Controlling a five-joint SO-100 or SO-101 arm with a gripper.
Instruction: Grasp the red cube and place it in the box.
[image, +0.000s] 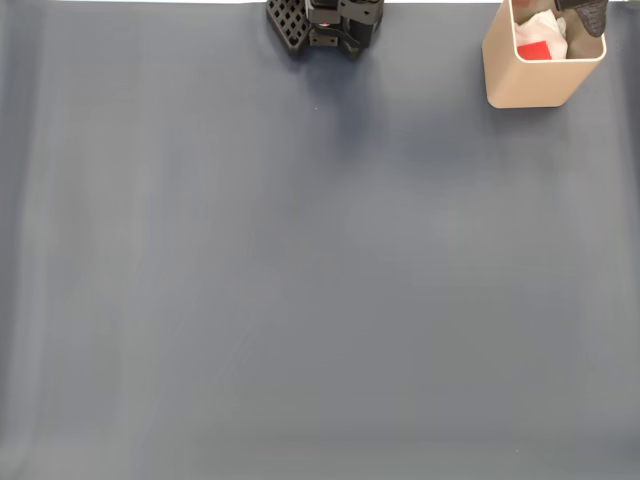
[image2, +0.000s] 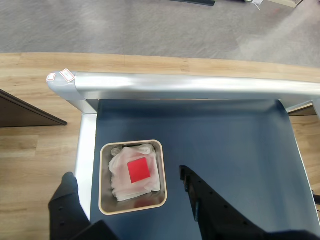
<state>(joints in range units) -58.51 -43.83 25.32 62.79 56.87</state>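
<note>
Wrist view, lower left of frame, shows you the small bright red cube (image2: 138, 170) lying on whitish padding inside the tall beige square box (image2: 106, 200), black gripper (image2: 127, 182) spread wide, empty.

cubes: one red cube (image2: 139, 171), seen in both views, lying inside the box
boxes: one beige box (image2: 106, 200), near the desk's upper right corner in the fixed view (image: 500, 80)
white padding: one crumpled whitish lining (image2: 120, 175) in the box, under the cube; what it is made of cannot be told
arms: one black arm, its base (image: 325, 25) at the top edge of the fixed view
end effectors: one (image2: 132, 187), with two dark fingers (image2: 210, 205) set wide on either side of the box in the wrist view
desks: one, with a dark blue-grey top (image: 300, 280)
metal rails: one rounded rail (image2: 190, 86) along the desk's far edge in the wrist view
stickers: two small ones (image2: 67, 75) at the rail's left end
</note>
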